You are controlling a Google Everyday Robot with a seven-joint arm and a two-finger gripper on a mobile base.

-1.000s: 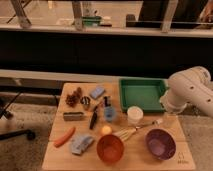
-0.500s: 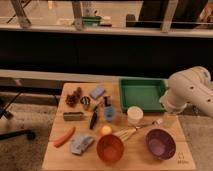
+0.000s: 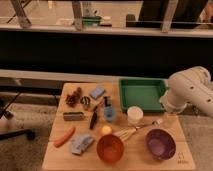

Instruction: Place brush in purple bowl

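Camera view: brush (image 3: 94, 119) on table (image 3: 131, 161), apart from arm (image 3: 190, 90); claw hidden.

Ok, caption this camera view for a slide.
Brush lies on the table, purple bowl front right, gripper at right beside the green tray.

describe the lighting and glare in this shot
Camera view: dim, warm light; bright band behind the railing up top; soft glare on the purple bowl and white arm; the claw sits shaded under that arm at the table's right edge.

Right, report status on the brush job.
Gripper hidden behind white arm beside green tray, jaws open. Slim black brush lies mid-table. Glossy purple bowl empty; wire whisk between.
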